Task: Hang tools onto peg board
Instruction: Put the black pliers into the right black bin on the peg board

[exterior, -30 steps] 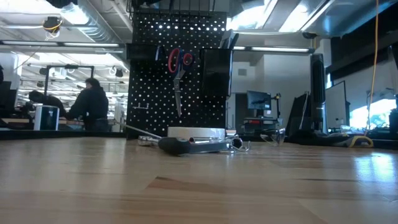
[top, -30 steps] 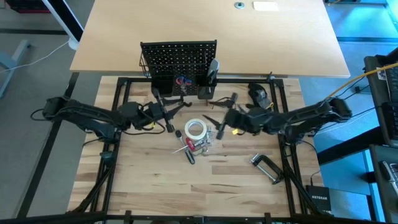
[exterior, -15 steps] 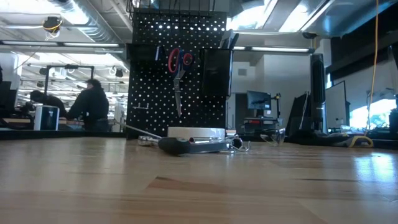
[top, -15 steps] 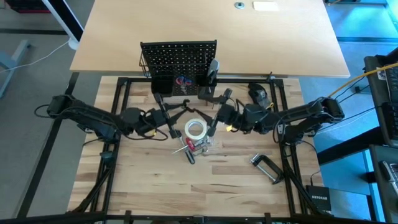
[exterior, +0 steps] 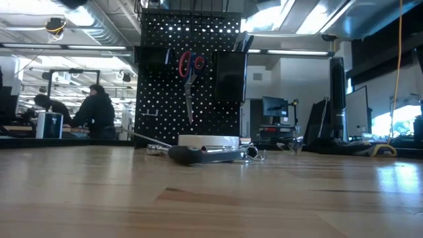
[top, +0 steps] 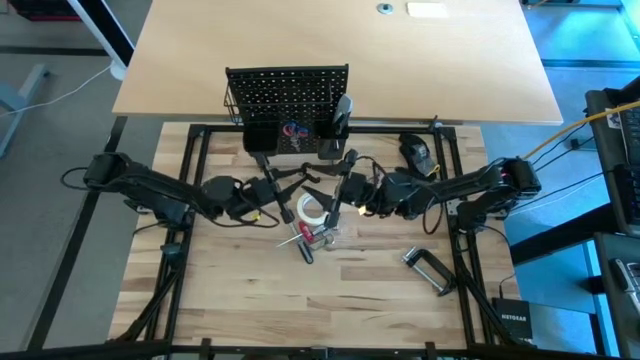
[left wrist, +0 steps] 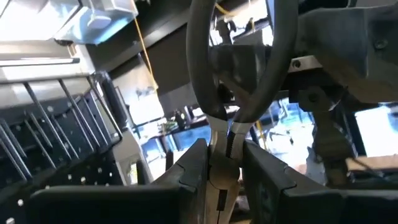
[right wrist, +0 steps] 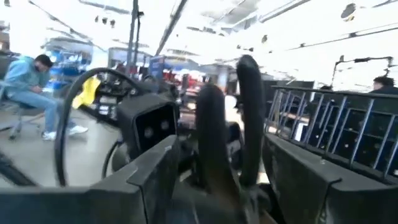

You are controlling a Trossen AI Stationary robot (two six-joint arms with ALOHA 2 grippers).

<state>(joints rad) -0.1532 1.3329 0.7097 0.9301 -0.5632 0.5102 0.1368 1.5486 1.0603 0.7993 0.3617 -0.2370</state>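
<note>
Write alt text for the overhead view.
Seen from above, the left gripper and right gripper meet over black-handled pliers above the middle of the wooden table, in front of the upright peg board. A white tape roll lies just below them, and a black C-clamp farther right.

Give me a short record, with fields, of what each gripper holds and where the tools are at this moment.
left gripper: shut on the pliers, near their pivot
right gripper: open, one finger on either side of the pliers' handles
peg board: upright, red-handled scissors hang on it
table: tape roll and C-clamp lie on it
</note>
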